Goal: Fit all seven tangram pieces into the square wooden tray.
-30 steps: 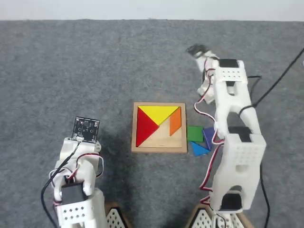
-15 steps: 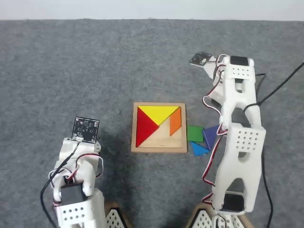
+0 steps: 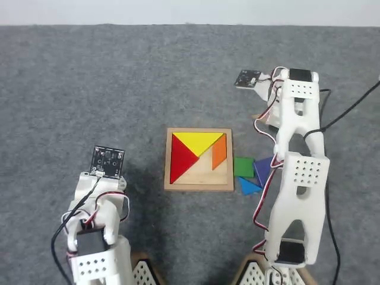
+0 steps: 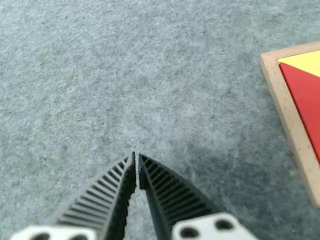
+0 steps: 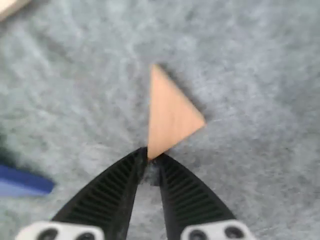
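Note:
The square wooden tray [image 3: 199, 185] lies mid-table and holds a yellow triangle [image 3: 197, 141], a red triangle [image 3: 181, 157] and an orange piece [image 3: 219, 151]. Right of it on the carpet are a green square [image 3: 242, 166], a purple piece [image 3: 261, 170] and a blue triangle [image 3: 249, 186]. My right gripper [image 5: 151, 159] is pinched on one corner of a pale wooden triangle [image 5: 170, 117], beyond the loose pieces. My left gripper [image 4: 136, 162] is shut over bare carpet, left of the tray's edge [image 4: 282, 97], holding nothing.
Grey carpet covers the table. The right arm [image 3: 295, 148] stretches over the area right of the loose pieces, its cables hanging beside them. The left arm [image 3: 98, 208] stands at the near left. A blue edge [image 5: 20, 181] shows beside the right gripper.
The right arm has swung to the right and its wrist has drawn back from the far edge toward the tray. The left arm has not moved.

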`<action>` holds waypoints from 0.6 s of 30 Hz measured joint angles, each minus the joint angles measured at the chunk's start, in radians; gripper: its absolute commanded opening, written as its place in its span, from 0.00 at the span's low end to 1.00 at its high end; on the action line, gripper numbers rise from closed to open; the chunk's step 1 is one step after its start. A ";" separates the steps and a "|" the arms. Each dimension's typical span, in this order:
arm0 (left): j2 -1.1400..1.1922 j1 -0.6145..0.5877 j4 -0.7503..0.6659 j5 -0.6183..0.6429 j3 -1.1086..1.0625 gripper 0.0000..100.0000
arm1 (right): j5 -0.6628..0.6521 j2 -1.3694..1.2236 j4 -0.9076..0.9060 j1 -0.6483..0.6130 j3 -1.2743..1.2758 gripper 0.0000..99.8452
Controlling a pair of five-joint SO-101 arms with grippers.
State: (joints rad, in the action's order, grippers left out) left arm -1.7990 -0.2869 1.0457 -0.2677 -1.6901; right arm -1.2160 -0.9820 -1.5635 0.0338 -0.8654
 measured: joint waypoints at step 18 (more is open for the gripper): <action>0.000 0.000 0.000 0.000 0.000 0.01 | 0.038 -0.037 -0.121 -0.103 -0.199 0.13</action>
State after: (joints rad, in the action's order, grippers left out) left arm -1.7990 -0.2869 1.0457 -0.2677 -1.6901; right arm -1.1776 -1.0188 -1.6847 -0.0690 -1.0648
